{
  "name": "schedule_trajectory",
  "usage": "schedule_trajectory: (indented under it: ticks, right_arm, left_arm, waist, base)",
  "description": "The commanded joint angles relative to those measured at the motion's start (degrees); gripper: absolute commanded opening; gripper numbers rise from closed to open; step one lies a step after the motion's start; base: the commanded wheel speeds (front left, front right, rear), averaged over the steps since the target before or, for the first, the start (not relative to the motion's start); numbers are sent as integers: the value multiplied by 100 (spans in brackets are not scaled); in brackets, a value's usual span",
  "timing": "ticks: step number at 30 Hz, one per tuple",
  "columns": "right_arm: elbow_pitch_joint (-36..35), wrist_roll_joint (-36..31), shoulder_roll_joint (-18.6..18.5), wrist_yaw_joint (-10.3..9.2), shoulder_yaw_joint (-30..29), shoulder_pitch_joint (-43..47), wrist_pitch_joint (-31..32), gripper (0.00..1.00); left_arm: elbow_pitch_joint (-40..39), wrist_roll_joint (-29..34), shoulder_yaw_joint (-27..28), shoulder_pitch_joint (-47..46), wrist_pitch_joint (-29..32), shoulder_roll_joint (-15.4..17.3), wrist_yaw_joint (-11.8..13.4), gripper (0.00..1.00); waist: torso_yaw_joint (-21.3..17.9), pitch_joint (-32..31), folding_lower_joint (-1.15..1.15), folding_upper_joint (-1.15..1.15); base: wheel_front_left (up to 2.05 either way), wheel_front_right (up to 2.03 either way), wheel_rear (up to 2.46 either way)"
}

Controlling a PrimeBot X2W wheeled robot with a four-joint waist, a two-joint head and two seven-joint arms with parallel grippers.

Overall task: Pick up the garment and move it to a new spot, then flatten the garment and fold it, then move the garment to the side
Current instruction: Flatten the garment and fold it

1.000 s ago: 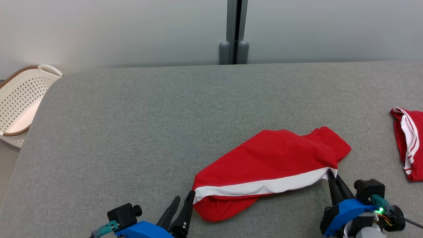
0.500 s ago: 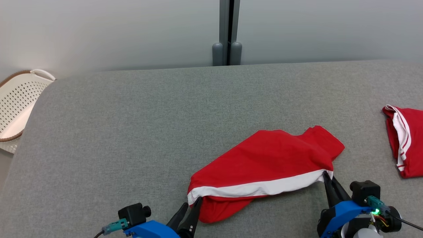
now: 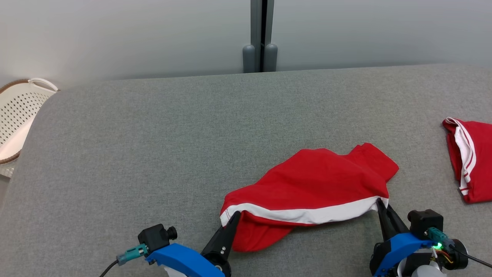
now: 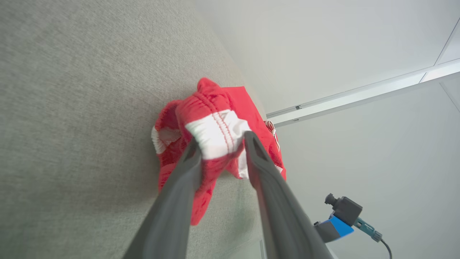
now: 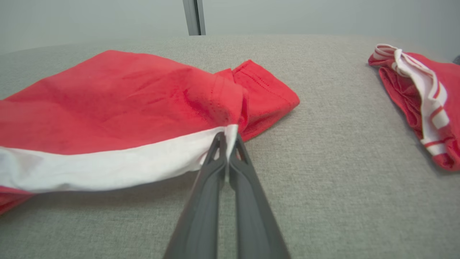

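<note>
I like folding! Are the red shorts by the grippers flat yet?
Not flat. The shorts lie rumpled, cloth bunched underneath, the right gripper pinching their white band.

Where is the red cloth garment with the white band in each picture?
Head view: the red cloth garment with the white band lies lower centre-right.
Left wrist view: centre, straddled by the left hand.
Right wrist view: left half, band pinched by the right hand.
Shared landmark: grey fabric surface underneath.

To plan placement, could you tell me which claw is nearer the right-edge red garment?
Right. The right claw grips the centre garment, left of the edge garment; the left claw is at the centre garment's far left end.
</note>
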Motion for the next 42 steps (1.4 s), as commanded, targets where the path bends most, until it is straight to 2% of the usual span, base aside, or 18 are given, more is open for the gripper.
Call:
schedule_trajectory:
  ticks: [1,3,4,5,7,8,15,23,32,42]
  right_arm:
    - [-2,-9,-14,1,-18,-11,-29,0]
    - [-2,-5,-14,1,-12,-19,-29,0]
    - [-5,-2,-14,1,-6,-22,-29,0]
    - [-5,-2,-14,1,-6,-22,-29,0]
    - [-14,6,-14,1,5,-30,-29,0]
    - [-18,7,-14,1,8,-34,-29,0]
    - [-133,-33,-14,1,-5,-50,-30,0]
    - [-1115,151,-14,1,22,-111,-29,0]
    - [-2825,297,-148,1,-61,-514,335,0]
    - [-5094,385,-204,2,-253,-701,1288,0]
  left_arm:
    - [-56,-114,36,-71,-40,28,-45,51]
    - [-75,-191,28,-84,-59,73,-45,39]
    - [-68,-197,1,-101,-67,103,-45,27]
    - [-68,-197,1,-101,-67,103,-45,27]
    - [-36,-228,-30,-121,-107,123,-45,11]
    - [-11,-236,-34,-130,-141,130,-45,0]
    - [119,-28,-81,-291,-523,241,-45,0]
    - [62,779,-334,-945,-834,623,-45,0]
    - [-728,1649,-431,-2063,-582,1241,10,0]
    - [-2056,1973,-378,-3054,13,1558,207,0]
  waist:
    - [-1,3,0,0]
    - [-4,7,0,0]
    - [-6,10,0,0]
    - [-6,10,0,0]
    - [-12,17,0,0]
    - [-16,21,0,0]
    - [-34,22,0,0]
    - [-122,-237,0,0]
    - [-357,-684,0,0]
    - [-539,-847,0,0]
  base:
    - [0,0,0]
    - [0,0,0]
    - [0,0,0]
    - [0,0,0]
    - [0,0,0]
    - [0,0,0]
    - [0,0,0]
    - [0,0,0]
    - [0,0,0]
    - [0,0,0]
